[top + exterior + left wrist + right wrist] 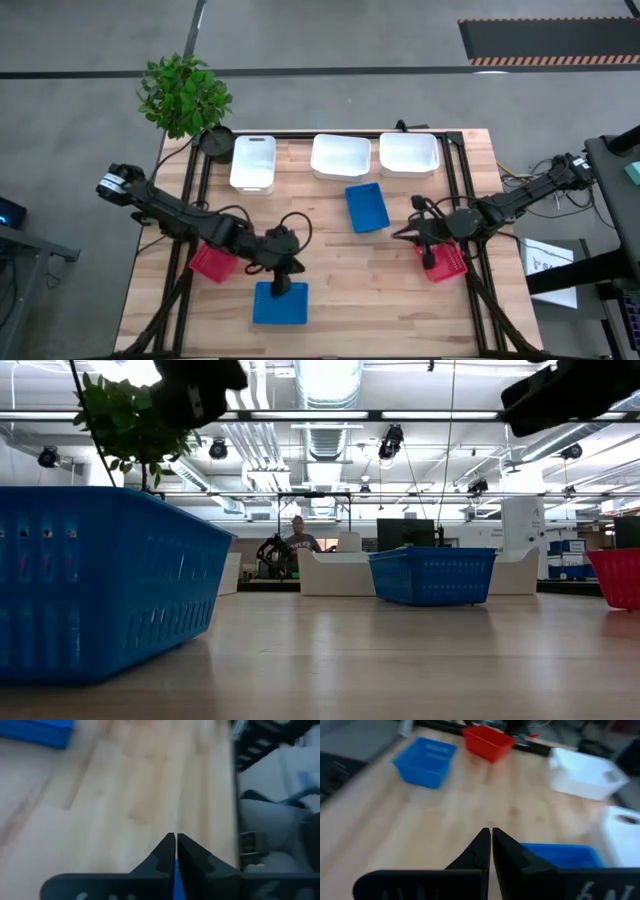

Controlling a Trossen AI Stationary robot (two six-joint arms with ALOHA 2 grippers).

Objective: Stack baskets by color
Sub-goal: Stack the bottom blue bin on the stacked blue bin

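Observation:
Three white baskets point(252, 162) point(341, 156) point(408, 154) stand in a row along the far edge. One blue basket point(367, 207) sits mid-table and another point(280, 303) by the near edge. A red basket point(212, 262) lies partly under my left arm, and a second red basket point(445, 265) lies under my right arm. My left gripper point(281, 288) point(175, 840) is shut and empty above the near blue basket's far rim. My right gripper point(400, 233) point(491, 832) is shut and empty, raised and pointing toward the table's left, right of the middle blue basket point(560, 855).
A dark round pot point(214, 140) with a leafy plant point(184, 93) stands at the far left corner. Black frame rails point(455, 190) run along the table's sides. Bare wood point(350, 280) lies between the near blue basket and the right red basket. A person point(297, 538) sits far behind the table.

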